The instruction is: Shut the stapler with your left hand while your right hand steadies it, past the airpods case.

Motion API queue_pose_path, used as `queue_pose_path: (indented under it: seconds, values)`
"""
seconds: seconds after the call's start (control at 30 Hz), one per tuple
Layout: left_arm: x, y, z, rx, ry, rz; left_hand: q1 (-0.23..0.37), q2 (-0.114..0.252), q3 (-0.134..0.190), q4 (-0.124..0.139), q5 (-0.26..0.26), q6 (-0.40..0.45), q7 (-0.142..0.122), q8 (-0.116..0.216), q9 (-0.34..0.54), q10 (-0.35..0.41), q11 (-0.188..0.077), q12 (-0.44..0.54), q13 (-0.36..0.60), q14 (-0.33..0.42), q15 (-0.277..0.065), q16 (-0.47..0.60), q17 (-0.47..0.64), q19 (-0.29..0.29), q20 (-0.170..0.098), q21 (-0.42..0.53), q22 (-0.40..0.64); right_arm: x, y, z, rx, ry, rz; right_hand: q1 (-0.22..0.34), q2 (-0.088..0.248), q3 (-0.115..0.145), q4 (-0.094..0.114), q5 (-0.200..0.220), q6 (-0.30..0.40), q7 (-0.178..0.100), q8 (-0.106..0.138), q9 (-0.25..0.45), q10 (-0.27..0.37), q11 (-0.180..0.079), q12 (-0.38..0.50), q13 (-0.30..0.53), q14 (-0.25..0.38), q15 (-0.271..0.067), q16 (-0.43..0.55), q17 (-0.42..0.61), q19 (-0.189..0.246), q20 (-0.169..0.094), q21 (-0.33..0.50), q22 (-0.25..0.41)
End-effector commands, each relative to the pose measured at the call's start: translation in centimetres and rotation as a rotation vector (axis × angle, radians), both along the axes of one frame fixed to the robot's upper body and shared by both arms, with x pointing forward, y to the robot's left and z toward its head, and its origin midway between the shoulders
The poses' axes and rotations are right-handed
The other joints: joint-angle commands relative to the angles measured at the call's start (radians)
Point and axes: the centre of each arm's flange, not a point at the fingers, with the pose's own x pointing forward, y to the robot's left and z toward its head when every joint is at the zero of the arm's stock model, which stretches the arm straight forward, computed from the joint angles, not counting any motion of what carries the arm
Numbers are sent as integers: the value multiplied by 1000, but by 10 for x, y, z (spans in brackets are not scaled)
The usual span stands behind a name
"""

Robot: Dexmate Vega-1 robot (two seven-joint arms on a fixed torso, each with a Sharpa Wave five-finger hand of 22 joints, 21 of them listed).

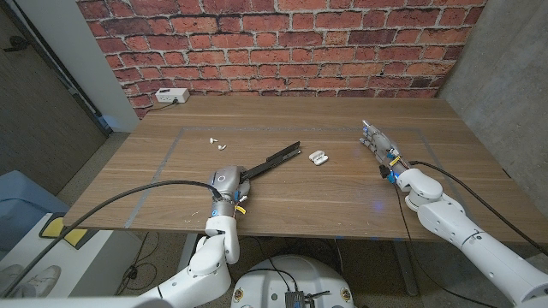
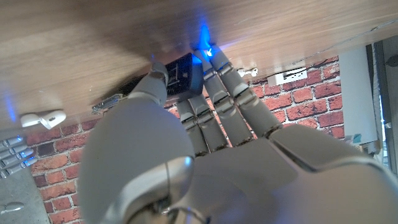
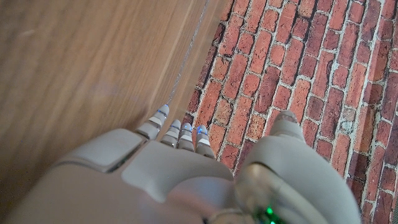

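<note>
Near the desk's front edge, left of its middle, the left hand is on the near end of the black stapler; the left wrist view shows the thumb and fingers pinching that dark end against the wood, which the head view hides under the wrist. From there the stapler runs diagonally toward the desk's middle, and it looks opened out long, though I can't be sure. Just past its far tip lies the white airpods case, lid open; two loose earbuds sit nearer the back left. Over by the right edge, the right hand holds nothing, fingers straight and together, well apart from the stapler. A white box sits at the back left corner.
</note>
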Motion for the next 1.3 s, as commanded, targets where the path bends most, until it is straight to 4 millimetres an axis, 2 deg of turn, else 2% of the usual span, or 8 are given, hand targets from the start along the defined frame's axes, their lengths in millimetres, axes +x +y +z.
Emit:
queue_pose_path:
  seconds: [0.03,0.4,0.53,0.97,1.3]
  values:
    - [-6,9,0,-97,-72,-23,69,76,34,22,2,19,5,12,10,50,-30,9,6,53,-77,5,2,13,-8,14,4,0,4,3,-12,0,-1,2,9,-3,-10,-2,4,-6,4,3,-3,-4,3,0,-5,-2,7,1,-3,-1,1,3]
    - [-10,7,12,-132,-134,-66,70,74,40,23,1,18,6,15,18,53,-29,8,10,56,-77,3,3,13,-7,20,5,4,4,0,-1,6,-3,3,10,-3,-10,-2,5,-6,4,3,-2,3,3,0,-5,-2,7,1,-3,-1,1,3]
    - [-12,5,15,-137,-156,-76,71,73,41,23,1,20,4,16,20,54,-29,8,12,57,-77,3,3,12,-7,22,5,4,2,-1,3,11,-6,3,10,-3,-11,-2,5,-6,4,3,-3,-4,3,0,-5,-3,7,1,-3,-1,1,3]
    - [-19,1,20,-192,-221,-128,74,72,51,24,-1,12,4,17,31,44,-28,2,20,53,-78,-4,3,5,-5,30,7,1,-3,-3,13,5,-6,3,11,-3,-12,-3,4,-6,4,3,-3,-2,3,0,-5,-3,7,1,-4,-1,1,3]
    - [-20,10,20,-270,-247,-191,78,68,54,22,-2,31,-2,24,33,50,-28,3,25,57,-79,-4,6,6,-7,38,8,2,1,-2,14,-9,6,4,12,-3,-14,-3,4,-3,4,3,-3,-1,3,0,-4,0,7,1,-2,2,1,3]
